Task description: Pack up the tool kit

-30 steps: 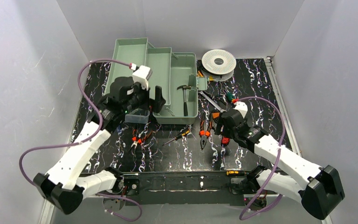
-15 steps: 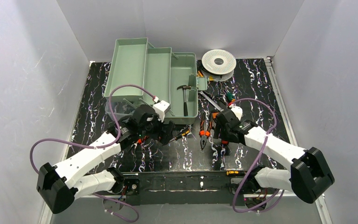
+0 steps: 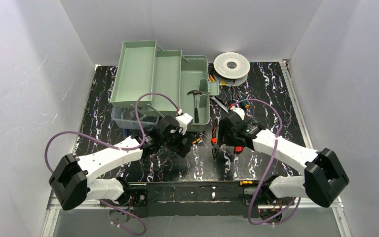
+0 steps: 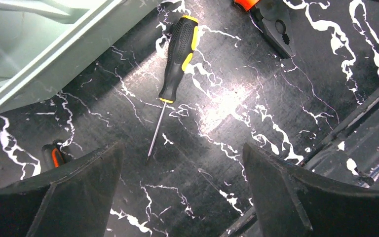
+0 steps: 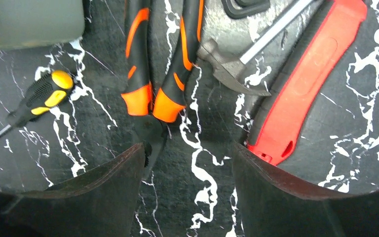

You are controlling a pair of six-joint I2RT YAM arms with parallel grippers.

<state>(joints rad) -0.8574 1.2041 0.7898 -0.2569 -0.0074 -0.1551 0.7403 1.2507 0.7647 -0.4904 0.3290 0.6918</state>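
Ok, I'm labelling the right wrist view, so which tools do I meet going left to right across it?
Yellow-and-black screwdriver → orange-handled pliers → hammer head → red knife.

Bright overhead light glares off the glossy tabletop (image 4: 227, 106).

Right gripper (image 5: 187, 163) is hovering over the black marbled table (image 5: 335, 168), jaws standing wide, the pliers' nose showing between them. Orange-and-black pliers (image 5: 148, 89) are lying closed, nose pointing at one fingertip. Yellow-black screwdriver (image 5: 42, 98) is lying tilted, apart from them. Small hammer (image 5: 229, 69) is sitting between the pliers and the red knife (image 5: 306, 79). Green toolbox (image 5: 29, 19) is showing at the top corner.
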